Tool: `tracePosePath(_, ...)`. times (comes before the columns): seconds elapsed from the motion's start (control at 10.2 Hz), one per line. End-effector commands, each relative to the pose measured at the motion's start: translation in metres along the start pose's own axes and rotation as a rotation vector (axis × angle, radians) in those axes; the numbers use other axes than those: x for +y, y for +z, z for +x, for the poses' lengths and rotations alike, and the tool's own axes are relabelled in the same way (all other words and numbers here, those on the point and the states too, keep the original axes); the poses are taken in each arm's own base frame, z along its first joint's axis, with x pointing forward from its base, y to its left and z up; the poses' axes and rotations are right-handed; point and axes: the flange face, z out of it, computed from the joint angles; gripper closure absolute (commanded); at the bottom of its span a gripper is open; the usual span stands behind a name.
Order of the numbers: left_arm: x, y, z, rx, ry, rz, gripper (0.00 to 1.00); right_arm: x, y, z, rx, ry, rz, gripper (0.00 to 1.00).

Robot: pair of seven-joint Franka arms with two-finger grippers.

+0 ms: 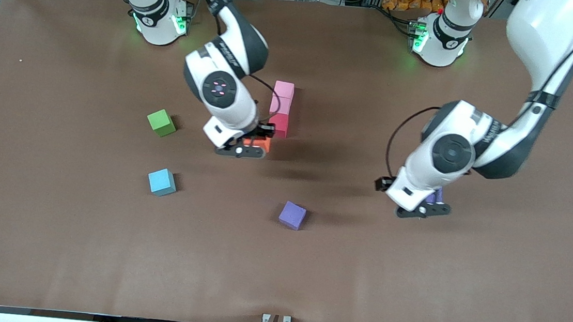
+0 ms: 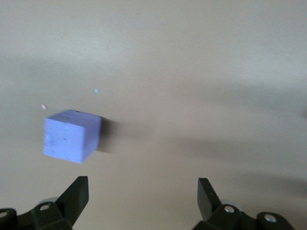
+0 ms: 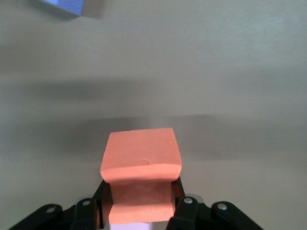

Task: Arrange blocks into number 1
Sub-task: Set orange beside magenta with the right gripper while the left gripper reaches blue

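Nearest the front camera lay the purple block (image 1: 292, 215), alone on the bare table (image 1: 51, 244), a little nearer than the light blue cube (image 1: 162, 182) toward the right arm's end. The left gripper (image 1: 423, 210) hung high over the table toward the left arm's end, its fingers spread wide with nothing between them; its wrist view showed the purple block (image 2: 72, 136) ahead of the open fingers (image 2: 76, 194), apart from them. Farther off sat the green cube (image 1: 161, 122). The right gripper (image 1: 246, 149) was clamped on the orange block (image 3: 141, 165), pinching its flat sides well above the table; the foam bulged slightly at the grip, so these cubes looked soft, light and unlikely to slip, best taken across two parallel faces with gentle pressure. Farthest stood the two pink blocks (image 1: 282, 97), in line with and touching the red one.
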Motion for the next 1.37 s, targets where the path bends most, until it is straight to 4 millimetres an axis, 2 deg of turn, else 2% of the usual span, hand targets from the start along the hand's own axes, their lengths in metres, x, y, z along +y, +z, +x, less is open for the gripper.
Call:
tracePosePath(0.0,-0.036,0.011,0.009,-0.019,0.059,0.017,0.0,-0.02,0.017,-0.001,0.0,0.02,-0.013,1.0)
tracePosePath(0.1,-0.045,0.016,0.013,-0.028,0.044,0.015,0.0,-0.026,0.025,-0.002,0.021,0.031,-0.02,1.0)
tracePosePath(0.29,-0.078,0.037,0.027,-0.05,0.01,0.032,0.0,-0.031,0.041,-0.005,0.025,0.033,-0.041,1.0)
tracePosePath(0.59,-0.095,0.084,0.036,-0.08,0.033,0.076,0.0,-0.033,0.054,-0.004,0.026,0.045,-0.043,1.0)
tracePosePath(0.78,-0.094,0.103,0.036,-0.102,0.042,0.074,0.0,-0.034,0.063,-0.005,0.014,0.045,-0.048,1.0)
tracePosePath(1.27,-0.092,0.132,0.028,-0.138,0.075,0.098,0.0,-0.037,0.074,-0.003,0.001,0.12,-0.046,1.0)
